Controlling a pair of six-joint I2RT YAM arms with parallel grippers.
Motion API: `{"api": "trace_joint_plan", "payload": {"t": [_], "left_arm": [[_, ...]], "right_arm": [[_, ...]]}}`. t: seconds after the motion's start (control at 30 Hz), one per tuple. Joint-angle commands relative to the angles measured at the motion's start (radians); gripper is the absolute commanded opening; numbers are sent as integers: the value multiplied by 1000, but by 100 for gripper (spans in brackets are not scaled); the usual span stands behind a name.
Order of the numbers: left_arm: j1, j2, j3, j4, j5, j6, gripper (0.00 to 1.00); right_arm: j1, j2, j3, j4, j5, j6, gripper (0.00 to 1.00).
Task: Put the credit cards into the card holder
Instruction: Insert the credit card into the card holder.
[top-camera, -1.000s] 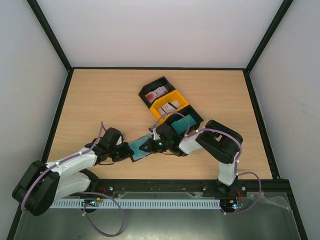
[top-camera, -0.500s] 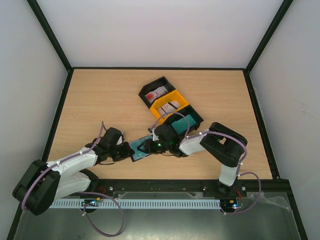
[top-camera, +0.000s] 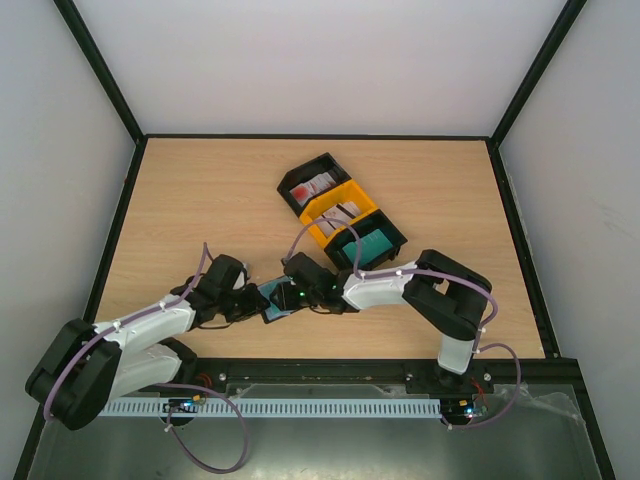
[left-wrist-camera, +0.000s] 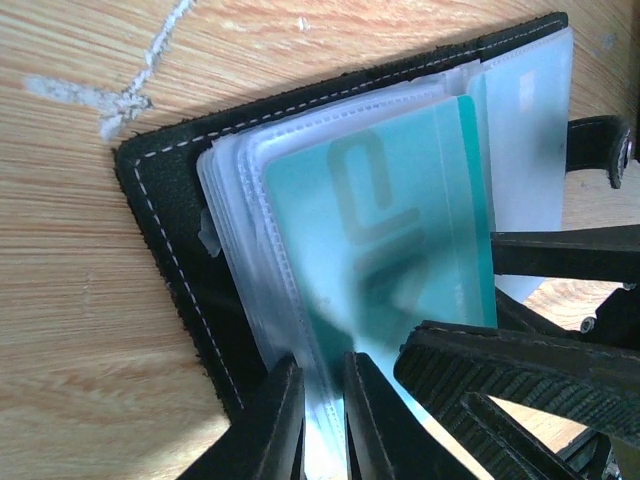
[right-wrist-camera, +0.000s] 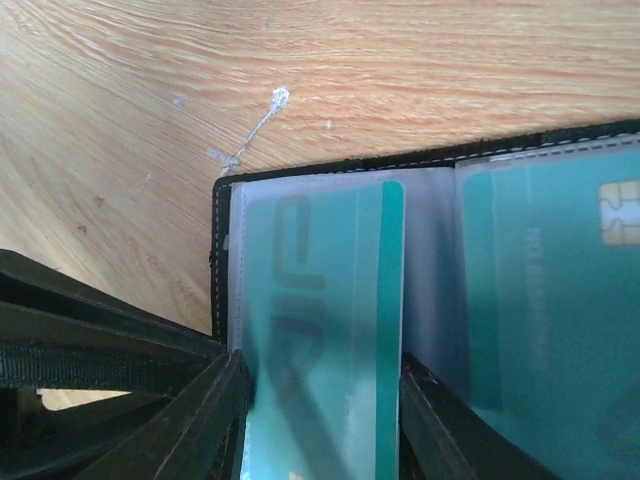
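Card holder (left-wrist-camera: 170, 230) lies open on worktop (right-wrist-camera: 150, 100) between arms. Left jaws nearly closed, pinching clear sleeve edge. Right jaws spread card-wide, gripping teal card (right-wrist-camera: 320, 290), leading end inside clear pocket. Push straight along pocket, card flat, left hold firm.

A light brown wooden table (top-camera: 200, 200) had a thin black edge all round. Three small plastic trays sat in a slanted row near its middle, side by side and touching. The back black tray (top-camera: 303, 168) was farthest away, then the yellow tray (top-camera: 358, 192), then the front black tray (top-camera: 396, 236). A thin white scratch (left-wrist-camera: 130, 85) marked the wood. Plain white walls (top-camera: 320, 60) stood around the table. A white slotted rail (top-camera: 300, 408) ran along the near side, above a grey metal sheet (top-camera: 330, 450).
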Motion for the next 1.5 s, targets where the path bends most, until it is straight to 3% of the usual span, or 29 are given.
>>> {"api": "trace_joint_plan", "payload": {"t": [0.0, 0.07, 0.17, 0.27, 0.4, 0.57, 0.73, 1.03, 1.27, 1.47], "left_arm": [[4, -5, -17, -20, -35, 5, 16], [4, -26, -7, -42, -44, 5, 16], [3, -60, 7, -70, -54, 4, 17], [3, -73, 12, -80, -51, 0, 22], [3, -79, 13, -75, -44, -7, 23], [4, -54, 5, -48, -39, -4, 22], [5, -11, -8, -6, -24, -4, 20], [4, 24, -6, 13, -15, 4, 20], [5, -13, 20, -36, -57, 7, 21], [9, -92, 105, -112, -134, 28, 34]], "right_arm": [[14, -27, 23, -175, 148, -37, 40], [14, -56, 27, -186, 180, -35, 44], [14, -76, 40, -211, 183, -28, 58], [14, -71, 64, -242, 156, -33, 62], [14, -59, 71, -245, 138, -43, 59], [16, -22, 92, -251, 97, -64, 42], [23, 0, 119, -273, 79, -88, 36], [24, -5, 131, -260, 33, -106, 35], [16, -99, 114, -279, 208, -88, 44], [-77, -228, 138, -375, 333, -166, 50]]}}
